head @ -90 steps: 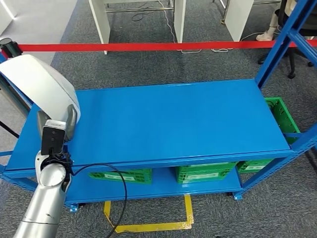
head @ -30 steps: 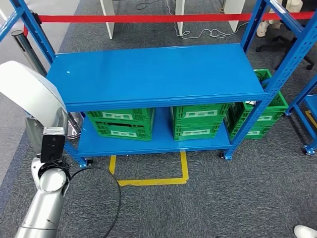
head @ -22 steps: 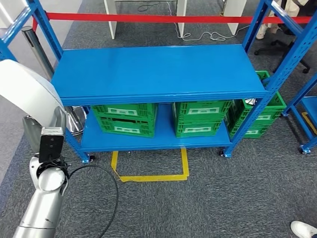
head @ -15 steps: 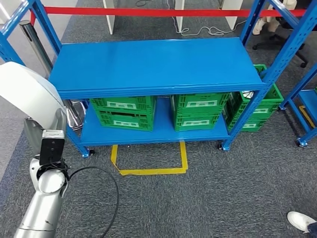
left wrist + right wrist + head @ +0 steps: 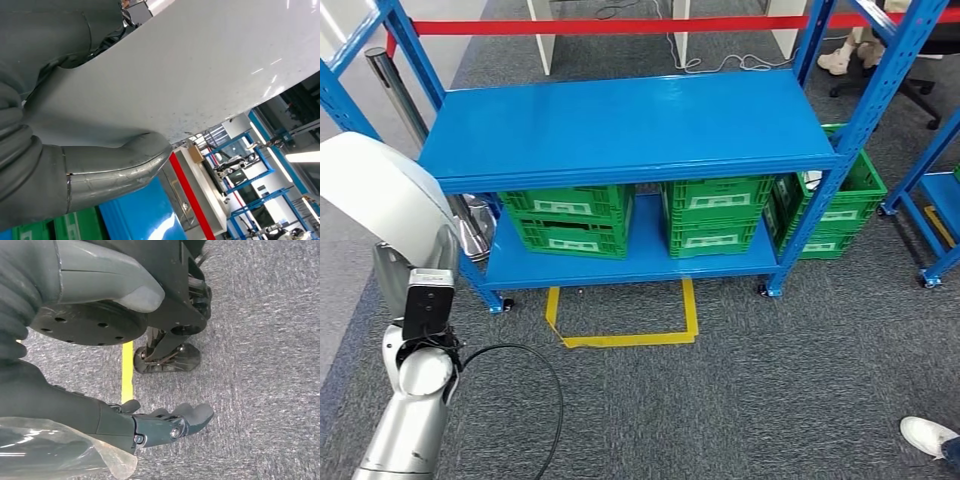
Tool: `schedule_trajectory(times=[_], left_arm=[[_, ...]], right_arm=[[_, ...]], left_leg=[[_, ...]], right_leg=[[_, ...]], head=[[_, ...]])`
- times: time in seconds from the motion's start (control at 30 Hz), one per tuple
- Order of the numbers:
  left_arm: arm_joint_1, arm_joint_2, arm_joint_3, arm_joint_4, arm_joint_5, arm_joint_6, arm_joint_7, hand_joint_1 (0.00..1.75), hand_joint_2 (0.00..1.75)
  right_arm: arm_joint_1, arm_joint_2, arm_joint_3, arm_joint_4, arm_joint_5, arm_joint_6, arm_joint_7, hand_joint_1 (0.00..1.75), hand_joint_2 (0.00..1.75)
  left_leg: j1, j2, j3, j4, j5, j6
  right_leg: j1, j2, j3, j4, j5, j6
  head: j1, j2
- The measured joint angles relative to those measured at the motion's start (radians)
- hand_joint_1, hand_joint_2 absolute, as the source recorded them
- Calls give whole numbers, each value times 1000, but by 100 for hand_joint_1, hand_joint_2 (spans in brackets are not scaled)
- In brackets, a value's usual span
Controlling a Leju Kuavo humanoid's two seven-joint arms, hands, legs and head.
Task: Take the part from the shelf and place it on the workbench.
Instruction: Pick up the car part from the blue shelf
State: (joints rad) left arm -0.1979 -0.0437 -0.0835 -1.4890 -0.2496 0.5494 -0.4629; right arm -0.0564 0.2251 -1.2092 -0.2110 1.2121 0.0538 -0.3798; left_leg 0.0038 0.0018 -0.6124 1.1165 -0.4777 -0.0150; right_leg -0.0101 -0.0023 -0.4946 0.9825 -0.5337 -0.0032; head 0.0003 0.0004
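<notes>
The big white part (image 5: 384, 190) is sitting in the left hand (image 5: 45, 150), pressed between the thick grey thumb and the other fingers (image 5: 49, 35), which are closing tight on it. It is curving up and away from those fingers, off to the side of the blue shelf (image 5: 622, 125), not touching it. Past the fingers, under the top board, green crates (image 5: 569, 220) are sitting on the lower board. A yellow tape line (image 5: 622, 335) is lying on the grey carpet in front. The right hand (image 5: 124, 390) is hanging over the carpet with its fingers (image 5: 177, 422) stretching out straight and holding nothing. A white shoe (image 5: 927, 436) is standing far off at the corner.
</notes>
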Motion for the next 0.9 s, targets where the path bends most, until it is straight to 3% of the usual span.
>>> schedule_trajectory(times=[0.07, 0.13, 0.2, 0.27, 0.33, 0.37, 0.4, 0.47, 0.53, 0.6, 0.67, 0.73, 0.83, 0.9], left_arm=[[0, 0, 0, -3, -1, -1, -1, 175, 175], [0, 0, 0, -5, -2, -2, -2, 175, 175], [-1, -1, 0, -8, -3, -2, -2, 175, 175], [-2, -1, 0, -9, -4, -4, -2, 175, 175], [-1, -2, 0, -9, -5, -6, -3, 175, 175], [1, -1, 0, -9, -6, -7, -3, 175, 175], [1, -1, 0, -9, -6, -8, -3, 175, 175], [1, -1, 0, -9, -8, -9, -4, 175, 175], [-2, -2, 0, -9, -8, -9, -5, 175, 175], [-8, -4, 0, -9, -10, -11, -7, 175, 175], [-11, -6, 0, -9, -12, -12, -10, 175, 175], [-14, -6, 0, -9, -16, -12, -14, 175, 175], [-28, -8, -3, -9, -25, -12, -17, 175, 175], [-36, -9, -6, -9, -28, -11, -17, 175, 175]], right_arm=[[-1, 0, -1, 0, 1, 6, -4, 0, 175], [0, 0, -3, 0, 1, 12, -8, 0, 175], [1, 0, -4, 0, 1, 15, -11, 0, 175], [0, 0, -4, 0, 0, 19, -14, 0, 175], [1, -1, -4, 0, -3, 26, -18, 0, 175], [2, -1, -5, 0, -6, 31, -20, 0, 175], [3, -2, -5, 0, -8, 34, -22, 0, 175], [3, -3, -6, -1, -14, 39, -23, 0, 175], [3, -3, -8, -1, -17, 42, -24, 0, 175], [4, -4, -11, -1, -19, 43, -25, 0, 175], [6, -5, -13, -1, -20, 43, -25, 0, 175], [7, -5, -15, -1, -22, 43, -26, 0, 175], [6, -5, -20, -2, -27, 42, -27, 0, 175], [6, -6, -23, -2, -32, 42, -27, 0, 175]], left_leg=[[-4, -2, 43, -82, 15, 7], [-6, -2, 45, -100, 12, 12], [-2, -1, 47, -117, 12, 23], [1, 1, 47, -129, 15, 36], [-1, 0, 43, -130, 17, 42], [-1, -3, 42, -129, 17, 43], [-2, -7, 41, -128, 17, 43], [-2, -19, 41, -124, 17, 43], [-4, -34, 36, -118, 18, 39], [-3, -51, 20, -110, 24, 27], [0, -66, 6, -106, 31, 13], [0, -50, -10, -76, 9, 2], [4, -15, -81, 97, -82, -12], [7, -11, -107, 171, -102, -15]], right_leg=[[2, 1, -6, 3, 1, 8], [2, 1, -12, 3, 5, 19], [1, 1, -27, 17, -11, 29], [1, 2, -67, 97, -60, 35], [0, 2, -131, 230, -112, 39], [0, 2, -155, 276, -120, 40], [0, 2, -162, 287, -108, 40], [0, 9, -123, 197, -40, 37], [-3, 45, -64, 75, 12, 31], [-5, 69, -41, 25, 15, 27], [-5, 54, -41, 17, 15, 20], [-9, 34, -40, 12, 20, 12], [-9, 0, -38, 11, 21, 4], [-9, -22, -38, 11, 20, 4]], head=[[1, 0], [1, 0], [2, 0], [5, 0], [6, 0], [6, 0], [6, 0], [6, 0], [5, 0], [5, 0], [5, 0], [1, 0], [-6, 0], [-6, 0]])
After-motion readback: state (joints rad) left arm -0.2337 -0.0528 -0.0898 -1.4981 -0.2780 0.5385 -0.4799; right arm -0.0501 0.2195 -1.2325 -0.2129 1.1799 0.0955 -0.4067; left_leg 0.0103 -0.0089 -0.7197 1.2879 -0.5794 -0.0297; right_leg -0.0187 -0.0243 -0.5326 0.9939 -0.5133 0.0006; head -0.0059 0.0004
